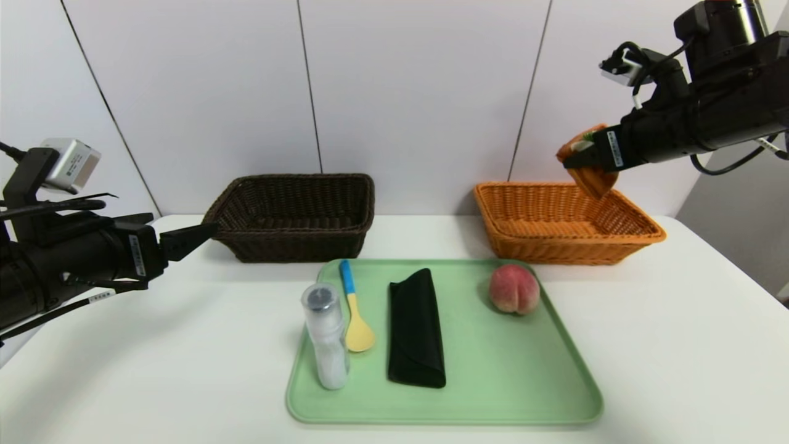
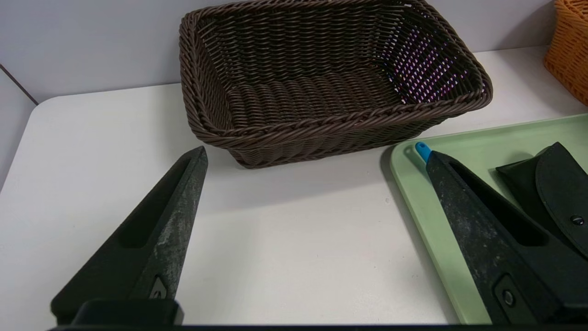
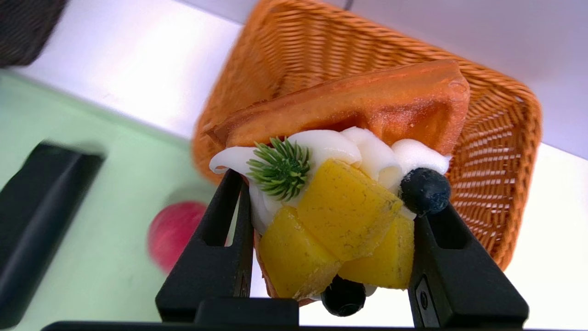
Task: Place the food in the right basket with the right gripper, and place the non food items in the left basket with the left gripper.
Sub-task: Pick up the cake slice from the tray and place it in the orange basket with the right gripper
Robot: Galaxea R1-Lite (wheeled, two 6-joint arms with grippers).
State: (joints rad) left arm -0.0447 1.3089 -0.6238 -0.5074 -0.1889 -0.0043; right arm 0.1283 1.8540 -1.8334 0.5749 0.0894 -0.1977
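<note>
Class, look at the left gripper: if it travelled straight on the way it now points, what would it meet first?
Probably the brown basket. The left gripper is open and aimed at its near wall, with only bare table between; exact height is hard to judge.

Black arms, tapered matte fingers (image 2: 170, 216)

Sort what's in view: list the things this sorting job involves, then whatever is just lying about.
Job: waffle in right gripper; left gripper; peach; spoon; black pouch; bottle; brown basket; orange basket.
Lying about: green tray; table.
</note>
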